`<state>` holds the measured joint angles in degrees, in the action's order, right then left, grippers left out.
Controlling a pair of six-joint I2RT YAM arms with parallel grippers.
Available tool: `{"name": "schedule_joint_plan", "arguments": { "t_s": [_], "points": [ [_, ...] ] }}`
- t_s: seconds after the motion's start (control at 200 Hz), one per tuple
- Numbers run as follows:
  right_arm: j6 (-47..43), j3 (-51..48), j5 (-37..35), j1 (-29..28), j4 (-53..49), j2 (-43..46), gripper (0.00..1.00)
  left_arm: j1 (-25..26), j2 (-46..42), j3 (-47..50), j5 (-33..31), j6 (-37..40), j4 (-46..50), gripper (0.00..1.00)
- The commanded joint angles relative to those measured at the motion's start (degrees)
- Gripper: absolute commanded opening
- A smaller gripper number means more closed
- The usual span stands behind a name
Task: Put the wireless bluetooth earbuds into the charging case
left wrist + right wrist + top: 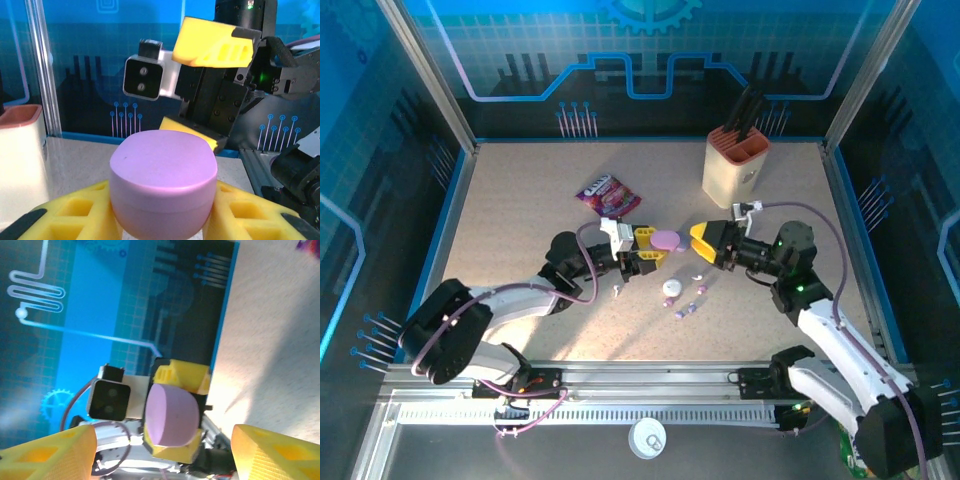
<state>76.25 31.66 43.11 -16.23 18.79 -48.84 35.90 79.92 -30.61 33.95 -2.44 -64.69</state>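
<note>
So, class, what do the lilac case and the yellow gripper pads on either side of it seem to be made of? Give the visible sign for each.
The lilac case is probably hard plastic with a smooth satin finish: it has a soft, even sheen and a crisp lid seam. The yellow pads are likely moulded or printed plastic with a matte finish: the surface is dull, with square recesses.

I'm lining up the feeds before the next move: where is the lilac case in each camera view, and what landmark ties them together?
Top external: the lilac case sits near the middle of the picture, between the two grippers.
Left wrist: lower centre, close up.
Right wrist: lower centre, facing the camera.
Shared landmark: the left gripper shut on the case, its yellow fingers on either side of it in all three views.
</note>
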Motion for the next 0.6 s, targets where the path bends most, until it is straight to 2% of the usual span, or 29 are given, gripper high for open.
{"name": "schedule_joint_plan", "arguments": {
  "t_s": [0.0,0.135,0.27,0.435,0.59],
  "points": [
    [-16.84,3.40,-1.65,1.84,-14.13,2.22,0.71,0.22,-3.22,-0.95,-1.46,2.04,6.45,0.40],
    [-34.69,10.42,-5.13,0.63,-29.49,2.18,0.75,0.49,-4.84,-0.95,-0.94,1.59,9.18,0.40],
    [-47.59,16.11,-11.59,-3.26,-38.64,1.38,0.78,0.42,-6.79,-0.94,2.00,3.68,12.86,0.40],
    [-57.04,20.57,-20.93,-10.51,-43.31,-0.13,0.80,0.60,-7.91,-1.05,2.16,1.80,13.01,0.40],
    [-61.67,21.68,-26.55,-16.37,-43.38,-1.68,0.85,1.13,-8.11,-1.39,2.19,1.07,13.08,0.39]
  ]
}}
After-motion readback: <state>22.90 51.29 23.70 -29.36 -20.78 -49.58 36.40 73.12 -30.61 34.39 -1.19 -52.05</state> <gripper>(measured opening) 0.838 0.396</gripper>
